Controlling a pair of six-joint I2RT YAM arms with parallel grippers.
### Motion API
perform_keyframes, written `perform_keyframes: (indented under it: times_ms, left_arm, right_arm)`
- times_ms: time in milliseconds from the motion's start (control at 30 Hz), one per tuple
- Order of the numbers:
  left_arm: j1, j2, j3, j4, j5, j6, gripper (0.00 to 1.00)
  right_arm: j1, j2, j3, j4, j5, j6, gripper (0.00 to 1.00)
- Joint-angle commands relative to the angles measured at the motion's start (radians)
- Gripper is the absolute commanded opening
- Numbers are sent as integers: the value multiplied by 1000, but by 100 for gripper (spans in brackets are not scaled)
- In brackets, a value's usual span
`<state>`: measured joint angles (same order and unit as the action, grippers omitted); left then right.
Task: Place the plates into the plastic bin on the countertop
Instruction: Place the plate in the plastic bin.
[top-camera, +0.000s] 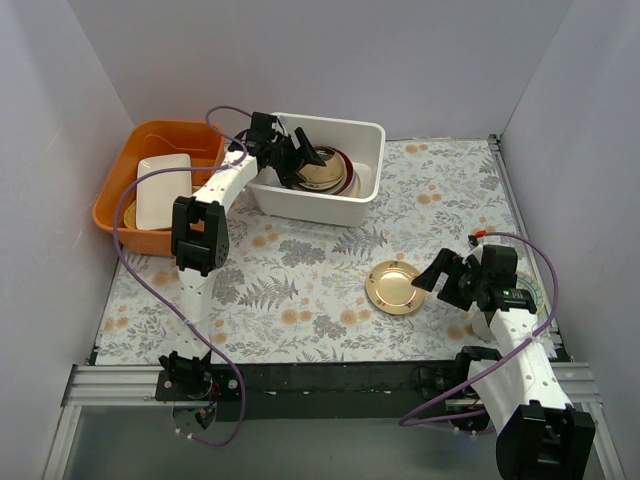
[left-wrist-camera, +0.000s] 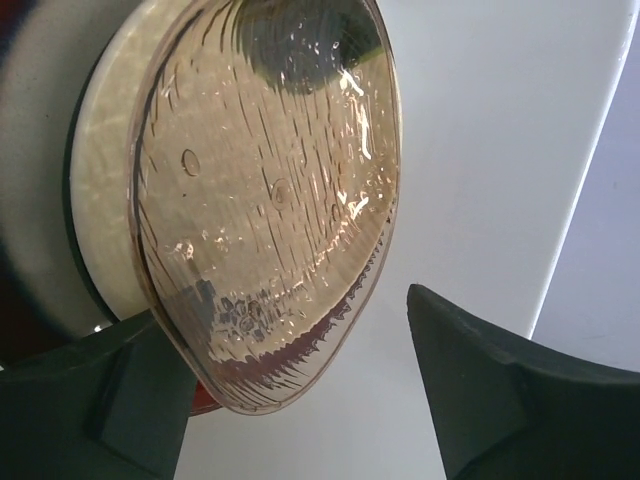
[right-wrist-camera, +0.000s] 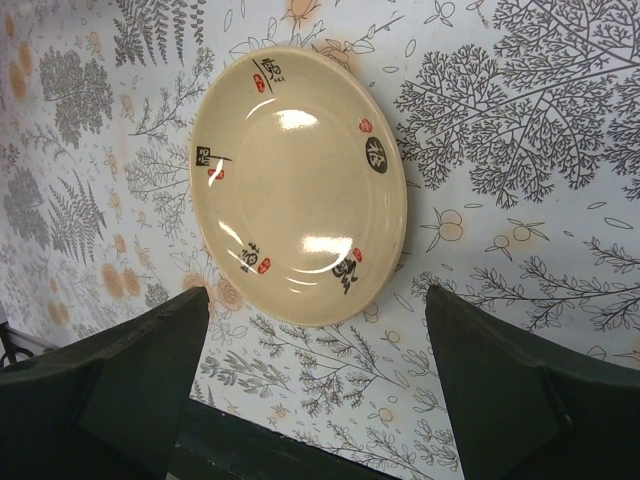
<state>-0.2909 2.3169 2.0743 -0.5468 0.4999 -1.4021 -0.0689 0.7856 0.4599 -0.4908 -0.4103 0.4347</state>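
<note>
The white plastic bin (top-camera: 318, 206) stands at the back of the countertop (top-camera: 300, 280). Several plates lie stacked and tilted in it, among them a glossy amber one (top-camera: 322, 177) and a maroon one (top-camera: 345, 162). My left gripper (top-camera: 305, 158) hangs open over them. In the left wrist view the open left gripper (left-wrist-camera: 285, 310) has the amber plate (left-wrist-camera: 270, 200) by its left finger, leaning on a cream plate (left-wrist-camera: 100, 200) against the bin wall (left-wrist-camera: 500, 150). A tan plate (top-camera: 393, 287) lies flat on the countertop. My right gripper (top-camera: 440, 272) is open just right of it; the wrist view shows the right gripper (right-wrist-camera: 318, 300) at the near rim of the tan plate (right-wrist-camera: 300, 180).
An orange tub (top-camera: 120, 190) stands left of the bin, holding a rectangular white dish (top-camera: 160, 190). A pale round rim (top-camera: 545, 300) shows under my right arm. Grey walls close in the left, back and right. A black rail (top-camera: 330, 375) runs along the near edge.
</note>
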Motion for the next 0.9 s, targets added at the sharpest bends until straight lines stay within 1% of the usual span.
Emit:
perform_keyframes:
  times_ms: [0, 133, 300, 367, 500, 633, 767, 867]
  left_arm:
    - [4, -93, 30, -44, -9, 31, 81]
    - [4, -129, 30, -67, -29, 34, 84]
    - [4, -139, 105, -160, -60, 44, 89]
    - [4, -137, 135, -183, -64, 49, 89]
    - [4, -165, 142, -208, -80, 51, 89]
    - [3, -191, 156, -231, -119, 52, 90]
    - [4, -223, 162, -268, -197, 55, 91]
    - [6, -244, 162, -286, -224, 60, 91]
  right_arm:
    - [3, 3, -6, 37, -18, -2, 96]
    - [3, 6, -10, 38, -18, -2, 96]
    - [3, -5, -12, 34, -13, -2, 97]
    - [3, -11, -12, 34, -15, -1, 96]
    - [1, -13, -12, 29, -12, -1, 96]
    - [3, -14, -12, 28, -9, 4, 96]
    - [3, 9, -15, 8, 28, 24, 95]
    - [3, 27, -13, -6, 42, 24, 95]
